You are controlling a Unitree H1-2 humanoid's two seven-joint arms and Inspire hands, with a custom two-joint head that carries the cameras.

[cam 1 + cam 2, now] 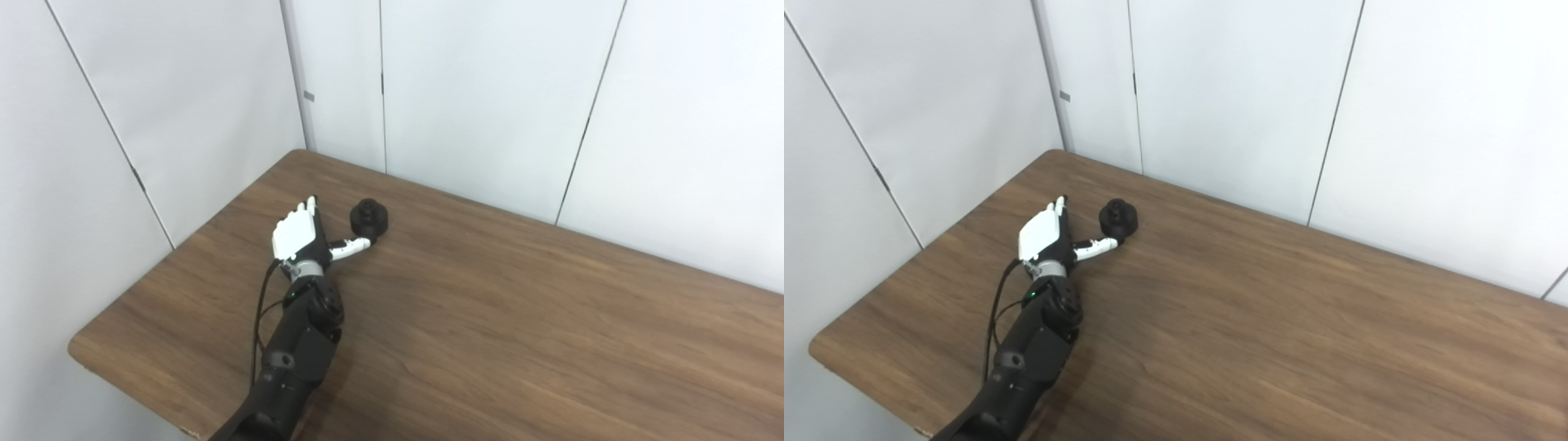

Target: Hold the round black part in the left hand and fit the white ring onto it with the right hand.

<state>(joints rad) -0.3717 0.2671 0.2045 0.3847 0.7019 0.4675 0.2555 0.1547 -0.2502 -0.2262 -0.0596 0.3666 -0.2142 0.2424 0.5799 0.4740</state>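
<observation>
Seemingly upright on the table [490, 318], the round black part [369, 220] touches the spread, empty left hand [301, 236].

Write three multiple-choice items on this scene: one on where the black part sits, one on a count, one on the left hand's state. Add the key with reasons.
1. Where is the round black part?
A. on the table, just right of the left hand
B. at the table's near right edge
C. lifted off the table

2. How many robot hands are in view?
A. none
B. one
C. two

3. What state is the left hand in?
A. closed round the part
B. open, fingers straight
C. holding a white ring

Key: 1 A, the part rests on the wooden table by the thumb; 2 B, only the left arm enters; 3 B, the fingers are extended and hold nothing.
</observation>
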